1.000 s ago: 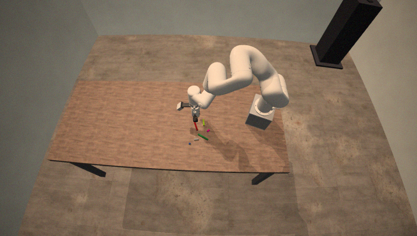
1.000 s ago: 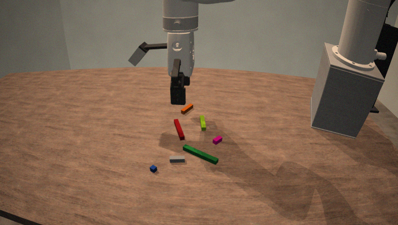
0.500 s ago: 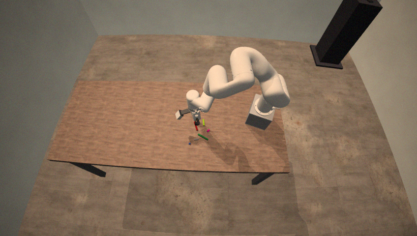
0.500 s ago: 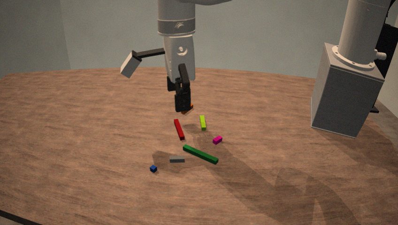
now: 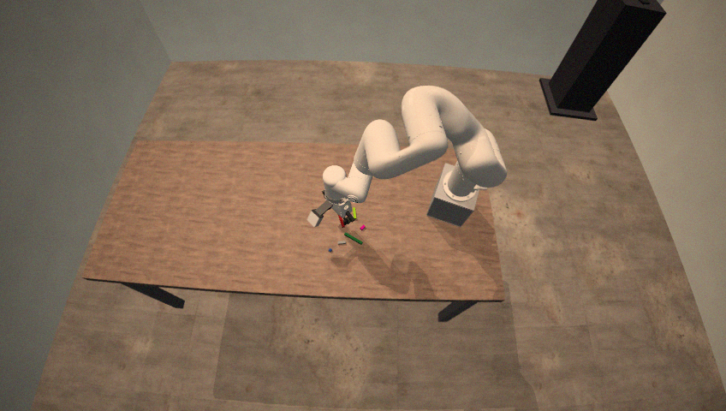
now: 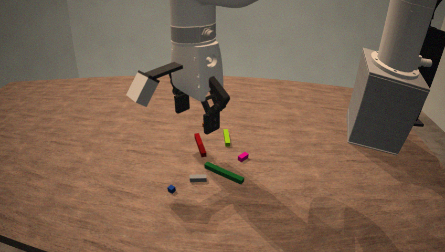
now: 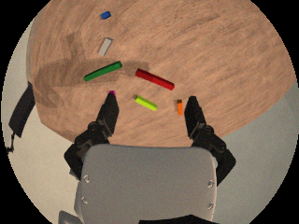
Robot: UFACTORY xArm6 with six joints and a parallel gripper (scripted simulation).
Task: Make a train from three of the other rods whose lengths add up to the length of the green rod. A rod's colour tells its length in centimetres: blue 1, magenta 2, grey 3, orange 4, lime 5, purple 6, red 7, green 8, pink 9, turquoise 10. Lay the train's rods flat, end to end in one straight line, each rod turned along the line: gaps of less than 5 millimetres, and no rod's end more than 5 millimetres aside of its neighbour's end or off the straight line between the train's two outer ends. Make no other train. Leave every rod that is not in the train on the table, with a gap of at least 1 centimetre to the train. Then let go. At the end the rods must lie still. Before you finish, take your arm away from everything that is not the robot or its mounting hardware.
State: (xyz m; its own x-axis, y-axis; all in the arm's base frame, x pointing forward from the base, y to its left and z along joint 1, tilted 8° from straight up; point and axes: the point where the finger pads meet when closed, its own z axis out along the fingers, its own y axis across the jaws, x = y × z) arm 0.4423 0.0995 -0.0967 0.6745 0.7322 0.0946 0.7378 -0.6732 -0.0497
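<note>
Grey-green wall (image 5: 306, 30) (image 6: 125, 40) behind; brown wooden table (image 5: 204, 203) (image 6: 77, 140) (image 7: 224, 51) with streaky grain, arm shadows falling across its near part.

Seven rods on the wood, all lying apart. Green rod (image 5: 353, 238) (image 6: 224, 172) (image 7: 103, 71) slantwise, grey rod (image 5: 342, 243) (image 6: 198, 178) (image 7: 106, 47) near it, blue rod (image 5: 330, 250) (image 6: 171, 189) (image 7: 106, 15) beyond the grey. Magenta rod (image 5: 362, 227) (image 6: 243, 156) (image 7: 112, 92) off the green one's other side, partly behind a fingertip in the wrist view. Lime rod (image 5: 354, 212) (image 6: 226, 137) (image 7: 146, 103) and red rod (image 5: 342, 222) (image 6: 200, 145) (image 7: 155, 79) farther back. Orange rod (image 6: 203, 124) (image 7: 179, 107) nearly hidden behind a finger from outside; wrist view shows it whole.

Pincer (image 5: 348, 219) (image 6: 196, 121) (image 7: 151, 102) spread wide, nothing between the fingers, held above the table.

Sums: target eight. Blue, magenta and lime would do; so would blue, grey and orange. Cannot tell which is intended. Either way blue is needed; red and green stay out.

No train laid. Step in hand, as I judge it: lining up for a first pick. Next move wants the pincer centred over one chosen rod, fingers turned to straddle its narrow width, then a straight descent. Blue is tiny, likely easy to twist or nudge. Building spot should leave spare rods a proper gap.
</note>
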